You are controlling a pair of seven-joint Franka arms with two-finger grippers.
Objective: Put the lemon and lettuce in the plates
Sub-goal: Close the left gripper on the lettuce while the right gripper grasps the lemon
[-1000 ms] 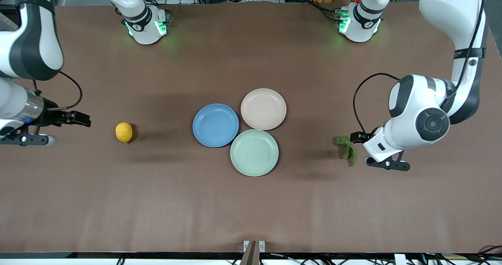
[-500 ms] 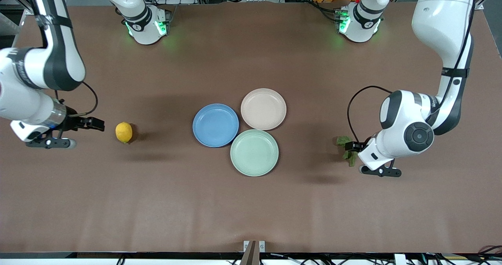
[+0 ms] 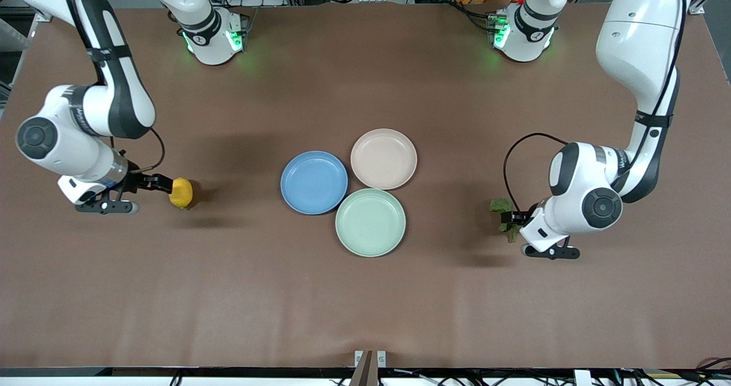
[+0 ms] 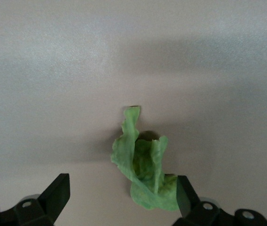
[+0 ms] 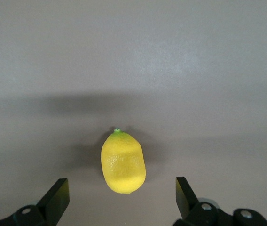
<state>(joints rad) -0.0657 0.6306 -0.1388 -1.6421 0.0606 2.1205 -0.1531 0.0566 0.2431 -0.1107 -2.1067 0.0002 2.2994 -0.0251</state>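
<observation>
At mid-table, the blue plate [image 3: 314, 182] serves as landmark. Touching it, farther from the front camera and toward the left arm's end, is the beige-pink plate [image 3: 384, 159]; the mint-green plate [image 3: 370, 222] lies nearer the camera, touching or all but touching both. All three are bare, so no part of the task is done.

Lemon [image 3: 181, 192]: on the table [image 3: 365, 306], well apart from the blue plate toward the right arm's end, about level with it. Right gripper [image 3: 161, 184] is still high over the lemon, fingers spread. In the right wrist view the lemon [image 5: 122, 162] sits midway ahead of the two fingertips, not yet between them. No grip.

Lettuce [image 3: 506, 217]: on the table, well apart from the blue plate toward the left arm's end, slightly nearer the camera. Left gripper [image 3: 512, 217] is low over it, fingers spread. In the left wrist view the leaf [image 4: 144, 165] lies off-centre, its lower end just beside one fingertip; contact cannot be told. No grip.

Left to do: both grasps, both carries, both releases.

Room: bare table between each item and the plate cluster, so both carry paths look unobstructed. Table edges are well away from both items. Judgement: the arms converge on adjoining plates, so crowding there is the main risk.
</observation>
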